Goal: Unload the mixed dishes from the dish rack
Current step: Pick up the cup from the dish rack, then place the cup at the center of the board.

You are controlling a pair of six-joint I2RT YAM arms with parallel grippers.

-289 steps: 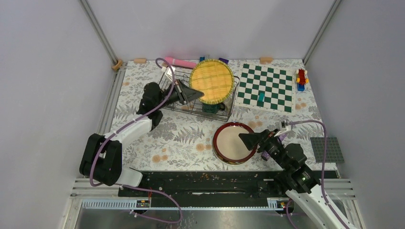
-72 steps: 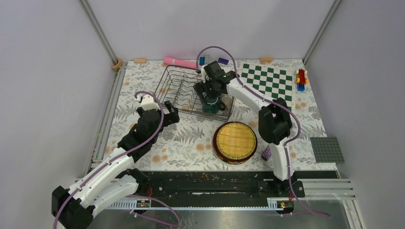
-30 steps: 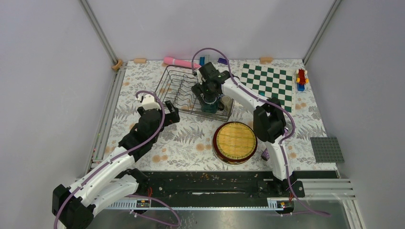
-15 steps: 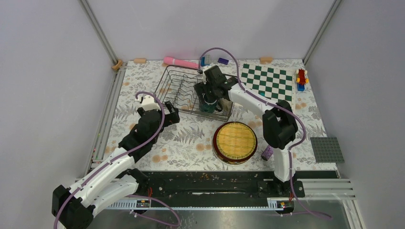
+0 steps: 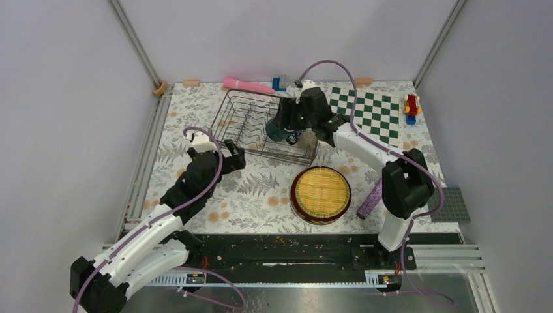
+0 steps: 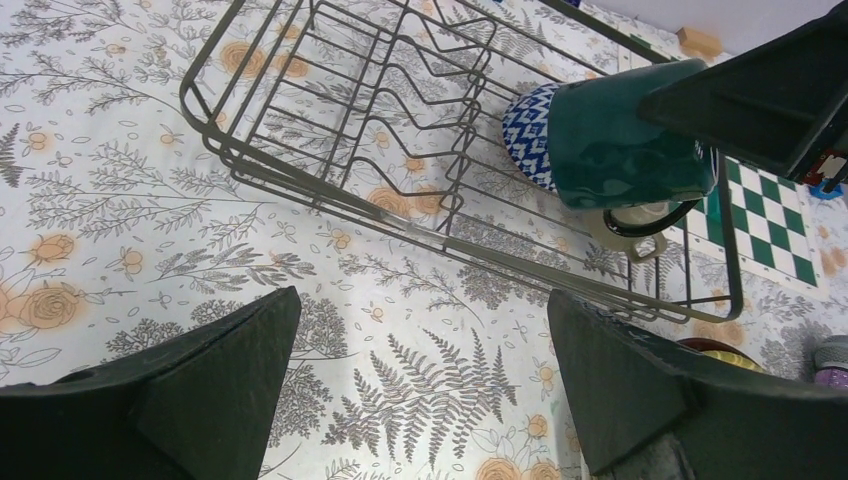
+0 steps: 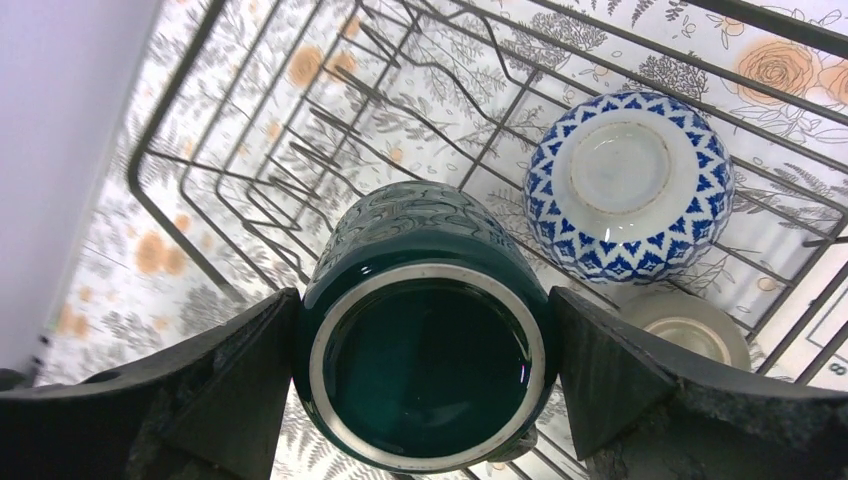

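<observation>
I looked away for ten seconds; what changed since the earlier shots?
The woven yellow plate left the dish rack and now lies on the red-rimmed plate. The left end effector let it go and pulled back, open. The right end effector reached into the rack, closed on the dark green mug and tipped it sideways. Rack and chessboard stayed put.

Desk (image 5: 261, 189): cloth printed with grey ferns and orange roses. Dish rack (image 5: 251, 127) on far centre of desk. Chessboard (image 5: 375, 114) just right of rack. Red-rimmed plate (image 5: 295, 202) near side of rack, to its right, woven-look plate (image 5: 321, 191) on top. Purple cylinder (image 5: 370, 199) lying farther right of rack than plate. Pink object (image 5: 246, 85) and blue block (image 5: 280, 83) behind rack. Toy figure (image 5: 411, 106) far right of rack, beyond chessboard. Grey baseplate (image 5: 455, 205) at desk's right edge.
</observation>
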